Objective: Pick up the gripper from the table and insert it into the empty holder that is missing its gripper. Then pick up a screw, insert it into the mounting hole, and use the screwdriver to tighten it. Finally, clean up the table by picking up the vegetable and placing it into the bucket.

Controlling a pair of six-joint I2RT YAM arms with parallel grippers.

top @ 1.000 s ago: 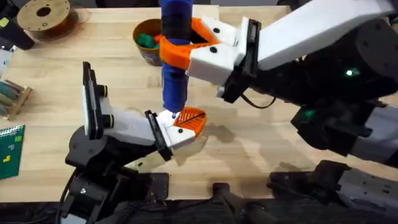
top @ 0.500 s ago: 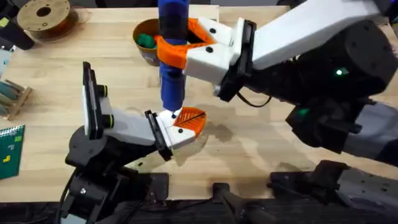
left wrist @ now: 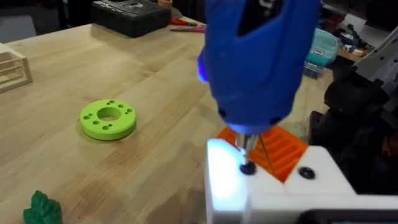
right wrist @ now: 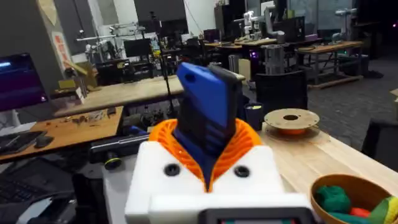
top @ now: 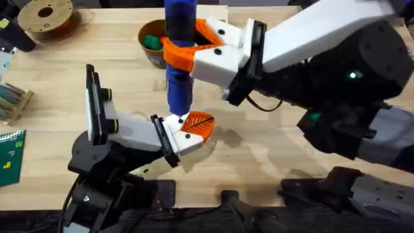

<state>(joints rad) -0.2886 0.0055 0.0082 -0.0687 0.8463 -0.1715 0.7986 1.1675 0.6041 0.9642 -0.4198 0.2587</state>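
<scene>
Table: we are looking at a wooden table (top: 272,155) with a spool (top: 45,16) at the far left corner and a busy workshop lying behind it.
Right gripper: the right gripper (top: 184,48) is clamping the screwdriver (top: 180,71) upright between its orange pads (right wrist: 245,146).
Left gripper: the left gripper (top: 191,129) is raised above the table under the tool. It is closed.
Wedge: the orange wedge (top: 199,123) is already sitting in the holder (top: 173,129).
Screw: the bit is pressing on the screw (left wrist: 247,167) in the white block, beside the wedge (left wrist: 283,152).
Change: a second ago the right arm was sitting slightly further right. It has edged left and is now holding steady over the hole.
Meaning: we are judging that the tightening is underway or about to finish, and that alignment is settled.
Vegetable: the vegetable (left wrist: 42,208) is lying on the table near the green disc (left wrist: 107,118), so it is not yet in the bucket (top: 143,32).
Remaining: we are expecting the cleanup to follow once the screw is seated.
</scene>
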